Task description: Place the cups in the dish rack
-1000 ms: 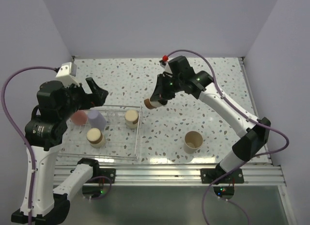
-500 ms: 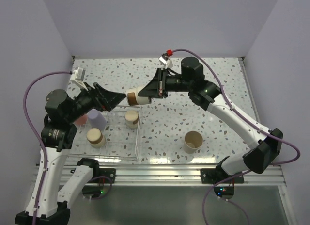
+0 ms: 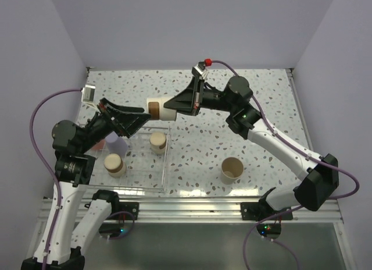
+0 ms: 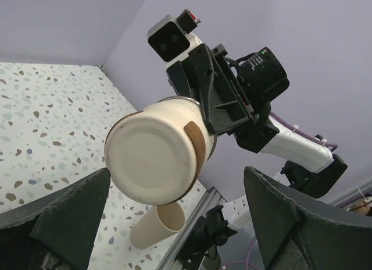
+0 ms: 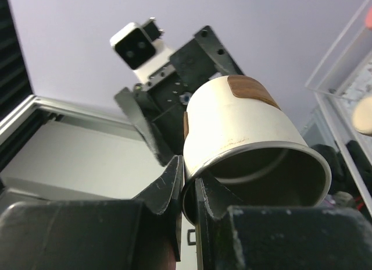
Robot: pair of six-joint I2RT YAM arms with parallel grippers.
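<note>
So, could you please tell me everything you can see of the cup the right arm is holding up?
The cup is a small cream tumbler with a brown band on its side and a metallic-looking rim and inside. It is held on its side above the table, flat base toward the left gripper, mouth toward the right gripper, whose fingers pinch its rim, one inside and one outside. The left fingers are spread open beside the base, not touching it.
</note>
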